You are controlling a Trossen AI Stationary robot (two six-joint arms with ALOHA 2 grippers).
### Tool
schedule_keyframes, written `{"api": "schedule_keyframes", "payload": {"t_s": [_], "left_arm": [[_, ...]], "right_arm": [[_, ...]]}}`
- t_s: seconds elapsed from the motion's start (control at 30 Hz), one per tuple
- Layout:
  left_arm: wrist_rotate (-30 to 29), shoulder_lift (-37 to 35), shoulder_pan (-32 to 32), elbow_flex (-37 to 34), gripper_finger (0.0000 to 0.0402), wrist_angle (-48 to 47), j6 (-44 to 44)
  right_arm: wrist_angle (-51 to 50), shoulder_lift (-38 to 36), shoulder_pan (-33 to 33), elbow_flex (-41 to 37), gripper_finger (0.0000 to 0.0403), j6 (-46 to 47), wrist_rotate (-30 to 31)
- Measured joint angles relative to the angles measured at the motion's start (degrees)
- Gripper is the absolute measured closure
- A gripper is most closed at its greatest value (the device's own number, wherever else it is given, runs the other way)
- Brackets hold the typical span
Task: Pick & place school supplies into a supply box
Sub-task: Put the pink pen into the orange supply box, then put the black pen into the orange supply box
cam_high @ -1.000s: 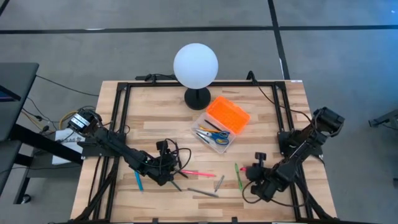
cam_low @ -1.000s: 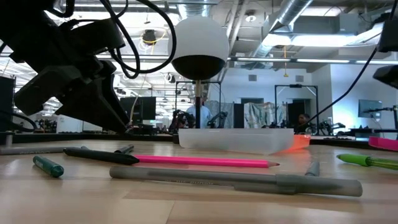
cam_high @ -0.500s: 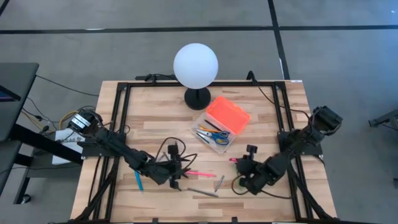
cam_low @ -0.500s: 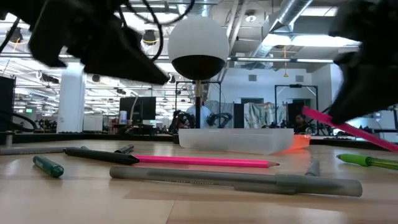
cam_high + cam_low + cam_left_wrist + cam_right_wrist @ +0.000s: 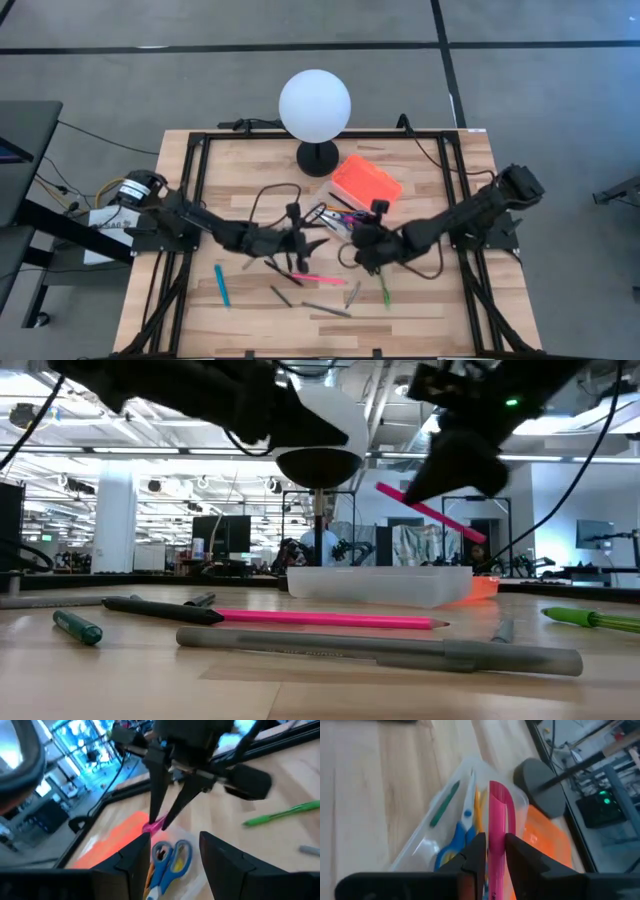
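Over supply box [image 5: 345, 212] — R gripper [image 5: 490, 852] jaws clamp pink marker [image 5: 498, 820].

Overhead looks straight down, low looks level, both wrists (close in) share the supply box [image 5: 470, 820].

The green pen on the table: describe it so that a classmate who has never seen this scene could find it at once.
Start at the white globe lamp, then drop to the clear box with its orange lid. The green pen lies on the wood just beyond the right gripper. It is bright lime and lies alone, unlike the pink pencil and the grey pens.
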Motion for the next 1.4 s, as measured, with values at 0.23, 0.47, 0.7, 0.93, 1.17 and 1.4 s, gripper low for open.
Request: {"api": "schedule_keyframes", "payload": {"t_s": [0.23, 0.47, 0.7, 0.93, 1.17, 1.4], "left_arm": [[0.6, 0.0, 4.7, 0.0, 0.0237, -0.3, -1.1], [0.6, 0.0, 7.5, 0.0, 0.0237, -0.6, -0.7], [0.9, 4.1, 11.3, 0.1, 0.0237, -0.7, -5.4], [2.1, 9.9, 13.3, 0.1, 0.0237, 2.5, -7.6], [1.4, 10.1, 11.2, 0.1, 0.0237, 4.5, -3.4], [-4.0, 9.4, 5.3, 0.1, 0.0237, 3.7, 4.1]], "right_arm": [[11.8, 0.0, -5.8, 0.0, 0.0336, -11.1, -7.2], [17.9, 0.0, -9.0, 0.0, 0.0336, -14.6, -13.3], [19.5, 0.0, -9.5, 0.0, 0.0336, -14.7, -15.2], [18.4, 0.0, -8.6, 0.0, 0.0336, -13.9, -15.0], [9.5, 0.0, -8.6, 0.0, 0.0336, -8.1, -13.7], [3.9, 0.0, -5.5, 0.0, 0.0336, -4.0, -13.5]]}}
